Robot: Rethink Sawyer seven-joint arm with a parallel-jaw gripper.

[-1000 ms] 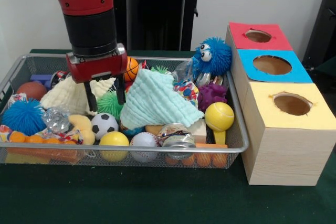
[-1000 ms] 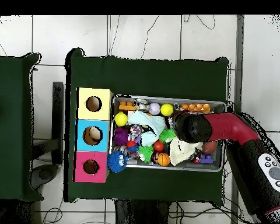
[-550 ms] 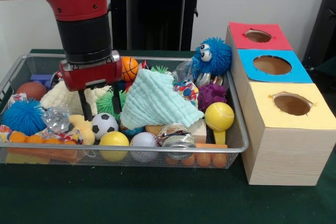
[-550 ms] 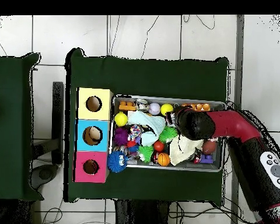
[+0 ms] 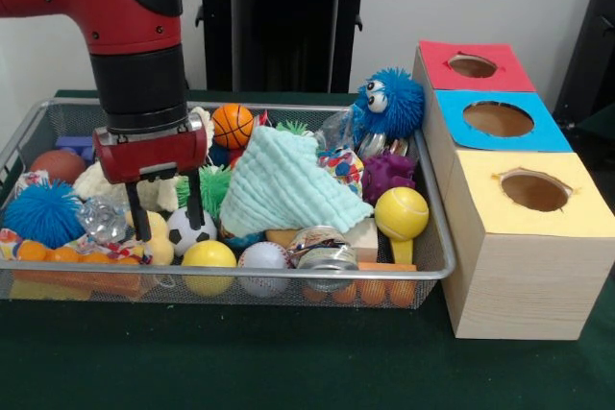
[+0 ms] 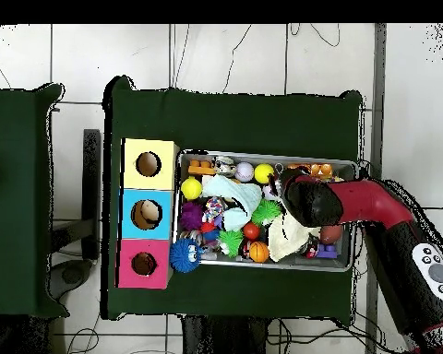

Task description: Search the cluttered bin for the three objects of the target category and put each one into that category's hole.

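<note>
Front view: the gripper (image 5: 167, 219), fingers apart, straddles a yellow toy (image 5: 152, 233) at the bin's (image 5: 288, 274) 8 o'clock, beside a soccer ball (image 5: 190, 229). Descend squarely so neither finger catches neighbours. Overhead view: the arm (image 6: 354, 205) hides it.

The front view sits close and low at the table (image 5: 288, 372) edge, looking down at a slant across the wire bin (image 5: 231, 271) toward the arm, with the three-holed box (image 5: 524, 237) at the right. The overhead view hangs high and looks straight down, taking in the whole table (image 6: 234, 115) and floor around it. Both share the bin (image 6: 267, 265) and the box (image 6: 148, 214), which lies left of the bin from above.
</note>
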